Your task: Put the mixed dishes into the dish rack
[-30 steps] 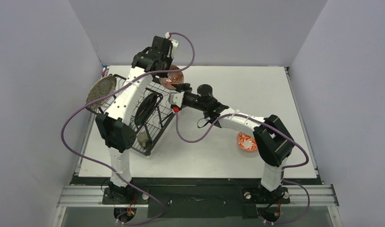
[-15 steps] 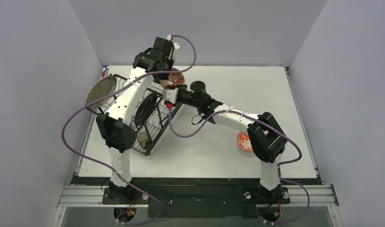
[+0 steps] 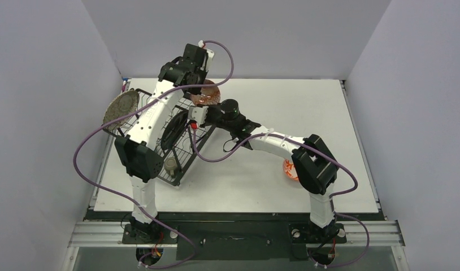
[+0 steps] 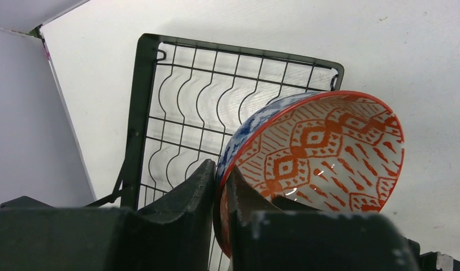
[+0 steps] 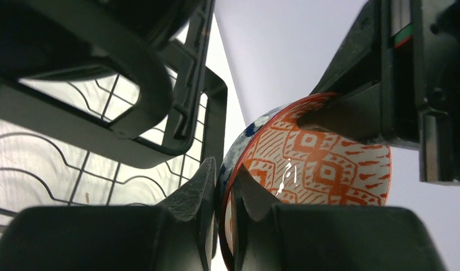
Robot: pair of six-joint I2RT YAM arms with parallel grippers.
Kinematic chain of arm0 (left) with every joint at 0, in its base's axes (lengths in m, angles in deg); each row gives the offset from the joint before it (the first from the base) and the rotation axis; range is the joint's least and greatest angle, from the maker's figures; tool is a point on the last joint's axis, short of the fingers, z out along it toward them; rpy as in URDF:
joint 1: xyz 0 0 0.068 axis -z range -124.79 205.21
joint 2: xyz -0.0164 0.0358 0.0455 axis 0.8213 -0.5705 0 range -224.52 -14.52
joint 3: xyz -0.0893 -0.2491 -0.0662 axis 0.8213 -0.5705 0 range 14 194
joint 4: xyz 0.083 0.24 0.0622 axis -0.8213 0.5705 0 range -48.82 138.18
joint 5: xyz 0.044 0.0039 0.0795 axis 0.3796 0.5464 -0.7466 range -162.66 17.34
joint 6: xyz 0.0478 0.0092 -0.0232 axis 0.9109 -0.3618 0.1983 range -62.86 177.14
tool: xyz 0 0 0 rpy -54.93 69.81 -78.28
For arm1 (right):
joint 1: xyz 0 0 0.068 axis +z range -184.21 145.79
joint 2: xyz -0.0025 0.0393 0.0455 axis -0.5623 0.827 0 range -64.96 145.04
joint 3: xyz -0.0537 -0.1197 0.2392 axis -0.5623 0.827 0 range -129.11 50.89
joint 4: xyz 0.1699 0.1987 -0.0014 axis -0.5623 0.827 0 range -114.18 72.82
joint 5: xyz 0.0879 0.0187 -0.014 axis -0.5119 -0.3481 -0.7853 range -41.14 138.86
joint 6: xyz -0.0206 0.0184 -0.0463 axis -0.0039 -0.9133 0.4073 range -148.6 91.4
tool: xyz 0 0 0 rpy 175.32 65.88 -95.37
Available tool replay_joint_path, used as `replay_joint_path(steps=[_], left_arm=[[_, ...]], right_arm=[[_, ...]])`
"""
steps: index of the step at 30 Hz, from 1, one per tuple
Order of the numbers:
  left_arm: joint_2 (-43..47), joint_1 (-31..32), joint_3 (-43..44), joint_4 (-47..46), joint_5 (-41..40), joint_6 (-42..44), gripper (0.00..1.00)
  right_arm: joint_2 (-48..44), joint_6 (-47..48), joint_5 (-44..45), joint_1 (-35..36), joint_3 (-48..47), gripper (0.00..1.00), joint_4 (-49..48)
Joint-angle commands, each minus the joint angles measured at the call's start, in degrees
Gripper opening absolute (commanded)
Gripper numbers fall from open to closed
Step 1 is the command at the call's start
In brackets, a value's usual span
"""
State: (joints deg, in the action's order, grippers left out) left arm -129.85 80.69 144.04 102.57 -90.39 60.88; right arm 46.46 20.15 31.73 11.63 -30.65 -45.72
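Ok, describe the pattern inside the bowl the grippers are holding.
The bowl: red-orange diamonds and dashes on white, red rim. Clearest in left wrist view.

The left arm [image 3: 151,116] covers the middle of the dish rack [image 3: 181,172], so the black plate [image 3: 176,129] in it shows only in part, and the cup [image 3: 171,165] at the rack's near end is too small to make out. The patterned bowl [image 4: 329,147] over the rack's far corner loses its lower rim behind the left gripper [image 4: 221,195] and the right gripper [image 5: 222,192] in the wrist views, while the second bowl [image 3: 288,169], well right of the rack, is half covered by the right arm [image 3: 312,164]
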Motion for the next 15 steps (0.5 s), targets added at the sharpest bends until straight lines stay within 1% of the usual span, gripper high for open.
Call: replay_joint_path(steps=[1,2,3,4,5,6,9,11,12,13,14,15], left_arm=[[2.04,0.15,3.99,-1.29,-1.75,-3.12,0.19],[2.1,0.0,4.34,-1.21,-2.36,-3.26,0.31],[2.25,-0.08,4.43,-1.34,-2.55,-3.34,0.35],[2.73,-0.27,4.57,-1.48,-3.18,-4.2,0.43],[3.0,-0.39,4.59,-1.91,-3.49,-5.03,0.46],[3.55,-0.7,4.61,-2.21,-3.81,-5.22,0.51],[4.67,-2.11,5.97,-2.84,-2.82,-6.69,0.6],[5.7,-3.48,7.09,-2.88,-2.16,-8.28,0.67],[6.84,-4.29,7.21,-3.04,-2.1,-8.78,0.7],[7.6,-4.55,6.97,-3.6,-2.12,-9.73,0.78],[9.21,-5.0,6.63,-4.02,-2.21,-10.08,0.82],[10.19,-5.13,5.38,-4.99,-2.52,-10.52,0.85]], right_arm=[[-0.57,-8.78,-1.54,0.41,1.13,0.0,-11.19],[-0.54,-11.45,-1.87,0.44,1.43,0.0,-13.82],[-0.52,-12.87,-2.17,0.42,1.63,0.0,-14.82],[-0.31,-15.26,-2.57,0.4,1.51,0.0,-15.7],[-0.18,-16.14,-2.79,0.39,1.26,0.0,-15.97],[0.0,-17.79,-3.23,0.39,1.14,0.0,-16.78],[0.31,-22.52,-3.42,0.2,1.06,0.0,-19.88],[0.76,-30.85,-3.44,-0.33,1.19,0.0,-23.76],[0.96,-34.18,-3.4,-0.68,1.33,0.0,-27.69],[1.41,-41.35,-3.24,-1.53,1.68,0.0,-30.23],[1.73,-45.05,-3.0,-2.38,1.83,0.0,-34.93],[2.23,-52.38,-2.91,-2.71,1.87,0.0,-37.28]])
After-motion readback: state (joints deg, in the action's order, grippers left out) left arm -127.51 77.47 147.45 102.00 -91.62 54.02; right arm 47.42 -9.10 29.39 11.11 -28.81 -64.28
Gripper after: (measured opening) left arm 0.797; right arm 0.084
